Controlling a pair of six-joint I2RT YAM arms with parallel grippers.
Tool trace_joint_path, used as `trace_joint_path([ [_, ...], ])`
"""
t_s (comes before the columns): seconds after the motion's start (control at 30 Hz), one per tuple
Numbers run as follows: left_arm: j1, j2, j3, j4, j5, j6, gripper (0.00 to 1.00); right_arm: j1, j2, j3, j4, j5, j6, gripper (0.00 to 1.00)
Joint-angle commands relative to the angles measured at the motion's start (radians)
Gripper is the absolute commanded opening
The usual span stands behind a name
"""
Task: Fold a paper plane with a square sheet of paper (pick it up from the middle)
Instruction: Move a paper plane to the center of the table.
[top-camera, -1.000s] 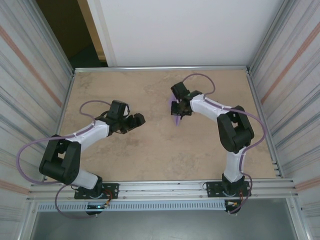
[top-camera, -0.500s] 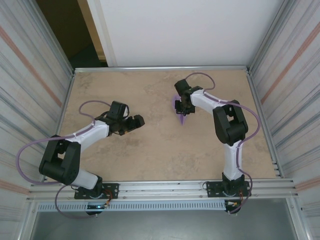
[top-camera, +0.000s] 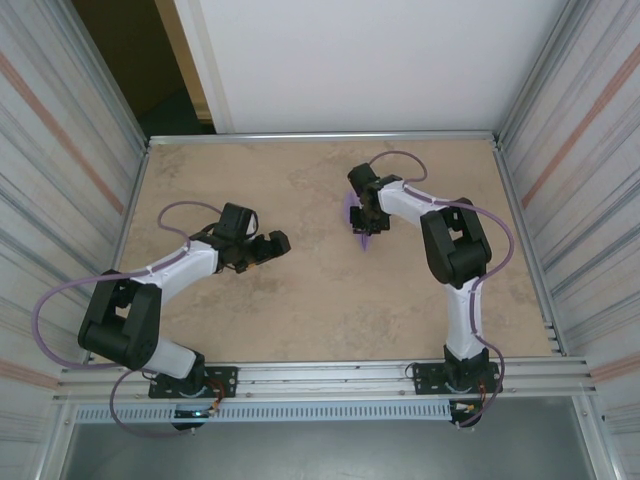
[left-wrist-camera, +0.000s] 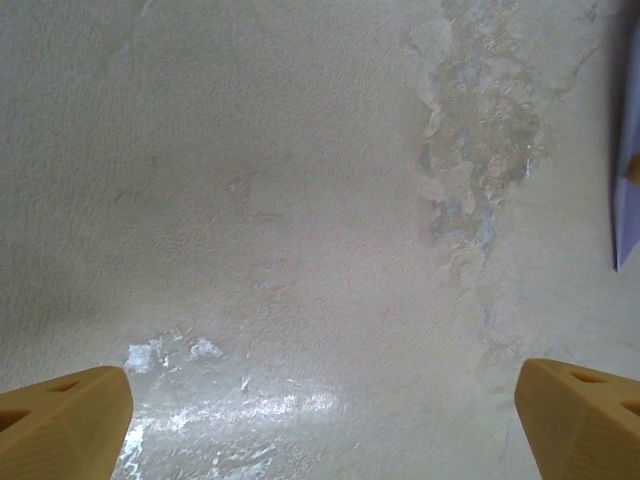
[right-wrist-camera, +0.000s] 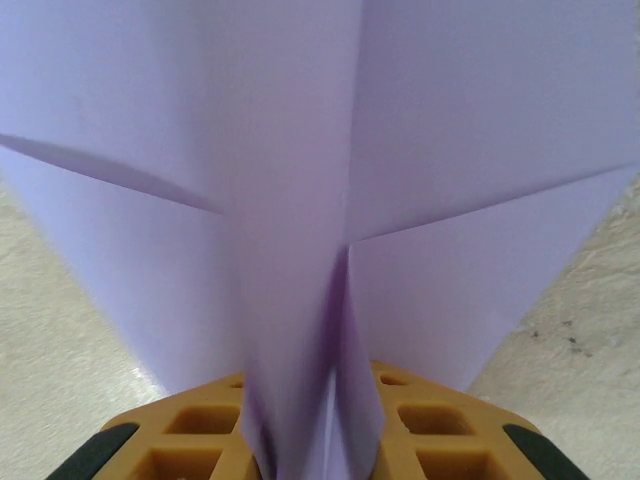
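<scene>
The paper plane is located over the far, right-of-centre part of the table, directly at the right gripper. It is lavender and folded to a narrow dart, with its point directed toward the near edge. In the right wrist view the paper plane is presented as two flat wings divided by a centre crease, with a slanting fold edge on each side.

The lower folded keel is set between the yellow fingers of the right gripper. These jaws are held only narrowly apart, and the keel lies in the gap. Whether the pads press on the paper cannot be determined.

The left gripper is positioned well apart, at left of centre. Its jaws are spread wide over bare table surface, and its fingertips are seen at opposite lower corners of the left wrist view.

From above, most of the dart is covered by the right gripper. The wing ends are cut off in the right wrist view. A lavender strip is cut off at the right edge of the left wrist view.
</scene>
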Motion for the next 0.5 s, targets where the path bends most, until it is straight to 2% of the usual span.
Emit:
trace_joint_path([
  [0.0,0.009,-0.01,0.019,-0.03,-0.028,0.023,0.99,0.005,0.037,0.026,-0.036,0.022,-0.008,0.26],
  [0.23,0.009,-0.013,0.019,-0.039,-0.038,0.029,0.99,0.014,0.073,0.024,-0.041,0.063,-0.012,0.31],
  [0.47,0.011,-0.016,0.019,-0.045,-0.041,0.031,0.99,0.016,0.113,0.027,-0.029,0.083,-0.015,0.33],
])
